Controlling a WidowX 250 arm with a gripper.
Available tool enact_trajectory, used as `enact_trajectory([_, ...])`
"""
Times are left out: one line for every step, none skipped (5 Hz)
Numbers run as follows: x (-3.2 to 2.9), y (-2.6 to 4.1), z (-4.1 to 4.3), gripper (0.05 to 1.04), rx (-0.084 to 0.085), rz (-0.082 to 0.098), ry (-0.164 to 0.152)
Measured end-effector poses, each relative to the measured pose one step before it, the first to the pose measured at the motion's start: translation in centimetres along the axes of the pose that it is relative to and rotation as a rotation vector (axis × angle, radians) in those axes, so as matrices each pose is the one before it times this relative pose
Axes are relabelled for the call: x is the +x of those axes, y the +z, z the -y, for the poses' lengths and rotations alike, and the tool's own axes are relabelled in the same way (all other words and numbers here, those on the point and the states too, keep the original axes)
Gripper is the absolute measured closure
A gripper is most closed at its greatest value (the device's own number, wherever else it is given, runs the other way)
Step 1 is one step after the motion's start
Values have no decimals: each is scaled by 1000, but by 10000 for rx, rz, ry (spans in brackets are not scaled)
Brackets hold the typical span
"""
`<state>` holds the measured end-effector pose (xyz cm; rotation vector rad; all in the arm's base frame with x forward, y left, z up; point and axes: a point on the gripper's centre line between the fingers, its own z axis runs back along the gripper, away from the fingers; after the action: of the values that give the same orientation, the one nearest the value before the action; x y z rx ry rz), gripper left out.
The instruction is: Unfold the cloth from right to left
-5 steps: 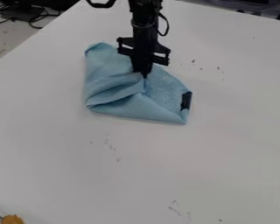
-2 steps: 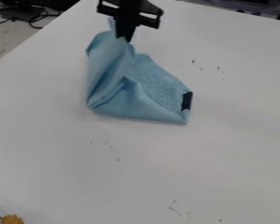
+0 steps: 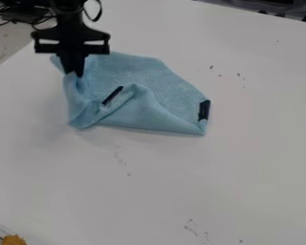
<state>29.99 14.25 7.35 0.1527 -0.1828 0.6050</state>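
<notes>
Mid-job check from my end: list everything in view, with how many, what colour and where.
light blue fabric cloth: one, light blue, partly folded on the table, upper left of centre
dark oblong patches on the cloth: two, black, one by its right corner, one on the fold nearer the gripper
broad flat table: one, white, under the cloth, with small dark scattered marks
ragged-edged object: one, orange-yellow, bottom left corner
thin cables: several, black, top left, beyond the table
two-finger gripper: one, black, upper left, closed on the cloth's left part
robot arm: one, black, entering from the top edge, above the gripper
</notes>
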Motion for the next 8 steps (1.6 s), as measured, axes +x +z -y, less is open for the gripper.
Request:
enact_trajectory([-2033,-2222,-1633,1025,-414,-270,783])
enact_trajectory([-209,-486,-465,1025,-150,83,-78])
enact_trajectory([249,51,-1033,1009,490,125,-185])
enact_trajectory([363,-62,-1312,862,566,178,-253])
enact_trajectory([858,30,-2131,607,412,10,-140])
enact_trajectory([50,-1357,-1984,301,-183,-22,-131])
enact_trajectory([18,-354,-2248,77,91,119,74])
enact_trajectory([-1042,-111,-2053,72,308,-583,-229])
